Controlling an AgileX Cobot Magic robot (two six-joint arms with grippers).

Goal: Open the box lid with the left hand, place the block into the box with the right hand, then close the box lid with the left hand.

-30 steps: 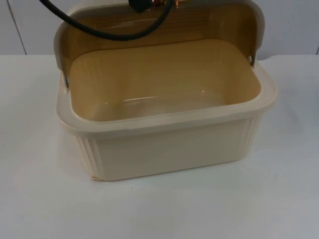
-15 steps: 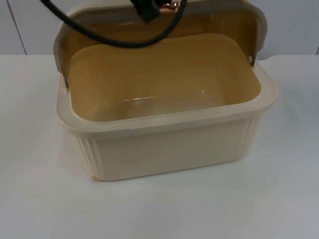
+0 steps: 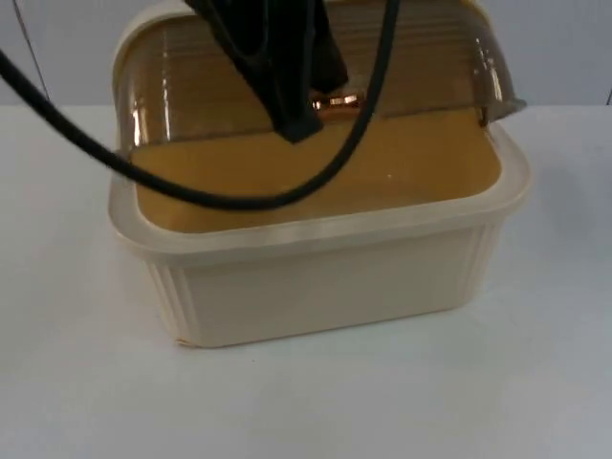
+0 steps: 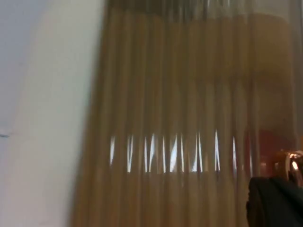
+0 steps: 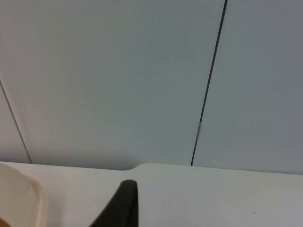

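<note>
Lid (image 3: 316,72) of the box (image 3: 316,277) sat half lowered, its copper knob (image 3: 337,101) just beside the left end effector (image 3: 298,122); we could not tell that grip. We judged closing underway, a downward swing next. The right end effector (image 5: 120,205) waited apart over the tabletop (image 3: 402,392); the block stayed hidden.
</note>
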